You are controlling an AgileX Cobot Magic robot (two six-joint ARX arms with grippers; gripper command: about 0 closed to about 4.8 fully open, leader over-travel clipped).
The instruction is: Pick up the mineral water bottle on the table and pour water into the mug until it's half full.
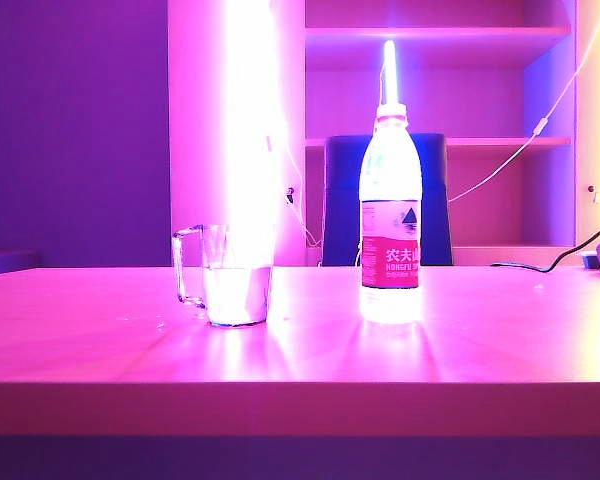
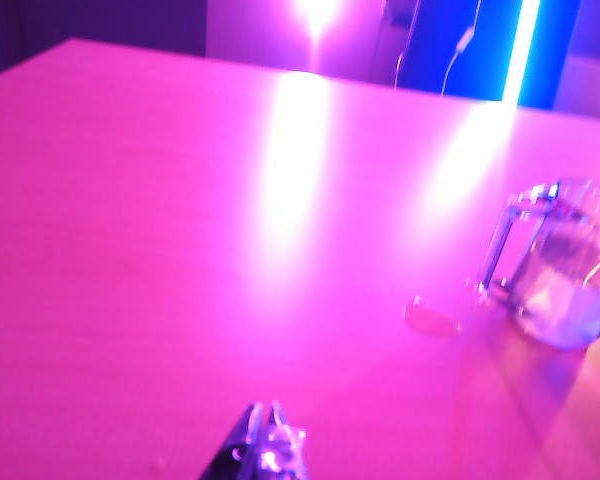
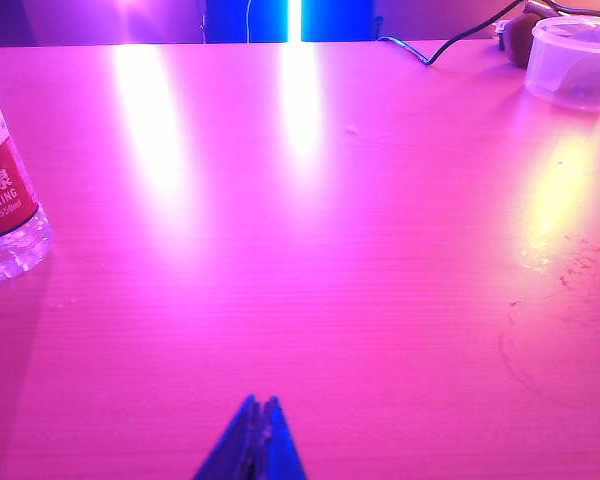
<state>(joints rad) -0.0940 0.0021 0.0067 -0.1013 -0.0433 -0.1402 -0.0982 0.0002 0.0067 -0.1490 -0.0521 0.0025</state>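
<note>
Both pincers hang clenched and empty: mug (image 2: 560,270) beyond the left pincer (image 2: 263,440), bottle (image 3: 2,200) beyond the right pincer (image 3: 257,435).

Gap: we see bare desk (image 1: 480,340) between mug (image 1: 227,275) and bottle (image 1: 390,215).
Front: open desk before both.
Obstacle: plastic tub (image 3: 580,60) far right.

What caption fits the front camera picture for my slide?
Open mineral water bottle standing upright right of the mug, which holds water, on the table.
</note>
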